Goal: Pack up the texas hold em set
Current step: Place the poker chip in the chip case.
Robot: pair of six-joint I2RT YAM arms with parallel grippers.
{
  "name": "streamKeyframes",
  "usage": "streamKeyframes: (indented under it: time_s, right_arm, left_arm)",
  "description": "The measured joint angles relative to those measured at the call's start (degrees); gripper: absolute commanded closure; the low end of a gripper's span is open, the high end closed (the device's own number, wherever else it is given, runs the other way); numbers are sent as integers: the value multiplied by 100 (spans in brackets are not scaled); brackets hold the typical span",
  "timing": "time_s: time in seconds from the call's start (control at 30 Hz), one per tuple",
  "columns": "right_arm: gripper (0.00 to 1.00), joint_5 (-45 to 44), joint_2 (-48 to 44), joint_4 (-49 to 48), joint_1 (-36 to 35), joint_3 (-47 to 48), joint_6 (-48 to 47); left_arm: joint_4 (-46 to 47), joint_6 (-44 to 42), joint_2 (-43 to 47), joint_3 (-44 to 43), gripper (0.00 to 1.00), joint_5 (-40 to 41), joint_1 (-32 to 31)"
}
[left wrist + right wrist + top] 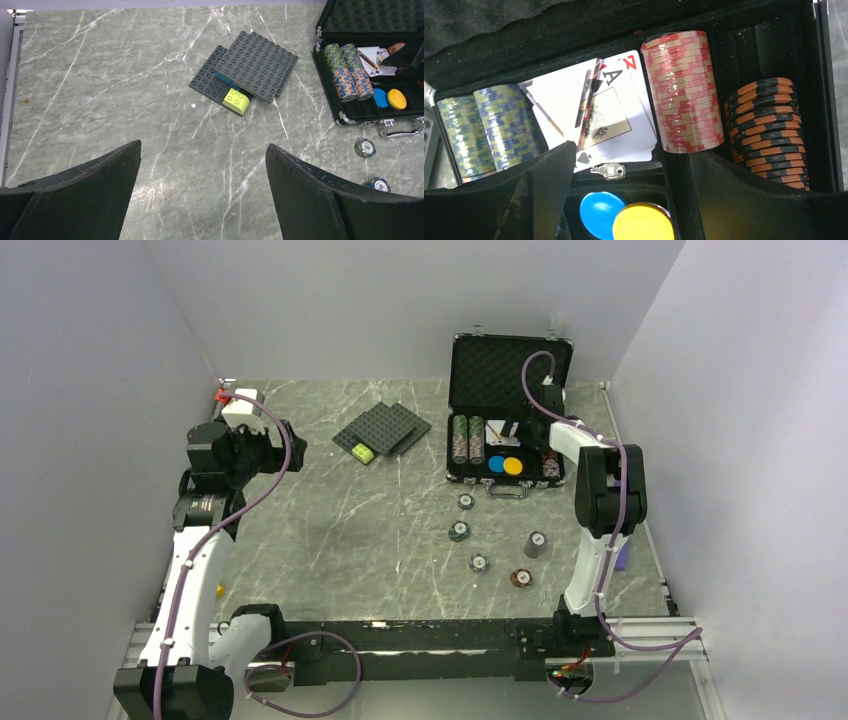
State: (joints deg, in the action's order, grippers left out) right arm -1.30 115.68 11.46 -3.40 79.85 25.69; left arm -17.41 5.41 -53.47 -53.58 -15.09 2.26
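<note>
Overhead view of a grey marbled table [340, 530]. A black, silver-edged briefcase [490, 370] stands open at the far right, its foam-lined lid upright.

Inside the tray, rows of poker chips lie on their edges. The right wrist view shows a red-and-cream chip row [681, 92] and an orange-and-black chip row [769, 130]. A loose fan of playing cards [594, 112] sits left of them, with an ace showing. Below the cards lie a small key [608, 171], a blue disc [600, 212] and a yellow disc [643, 222].

Not yet packed are several single poker chips [459, 531] scattered flat on the table just in front of the case. A brown chip [521, 578] and a short grey chip stack [536, 544] lie nearer the arms.

The right end effector [629, 155] hangs over the tray with its fingers apart, gripping nothing. The left end effector [202, 150] hovers wide apart over bare table, well away from the case. Beyond it lie dark grey studded plates [257, 62] and a lime brick [236, 100].

The chips look stiff, dense for their size and smooth-rimmed. A chip lying flat offers little height, so it is probably best pinched across its rim from above, and it may skid. The stack could topple or shear, so gripping low on its sides seems safest. The cards look thin, bendy and slippery. The lid looks rigid and hinged, best pushed shut at its top edge.
</note>
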Motion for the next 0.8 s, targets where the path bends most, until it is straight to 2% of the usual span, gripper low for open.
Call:
streamKeyframes:
  time_s: [0.23, 0.43, 0.6, 0.8]
  right_arm:
    - [4, 271, -702, -227, 59, -527, -199]
    - [3, 105, -1980, -155, 74, -1156, -179]
    - [2, -129, -2927, -160, 192, -2146, 92]
    - [3, -138, -3366, -72, 531, -2955, 398]
  left_arm:
    - [0, 2, 0, 0, 2, 0, 0]
    - [2, 2, 0, 0, 2, -2, 0]
    - [2, 7, 0, 0, 2, -4, 0]
    - [4, 22, 0, 0, 2, -9, -15]
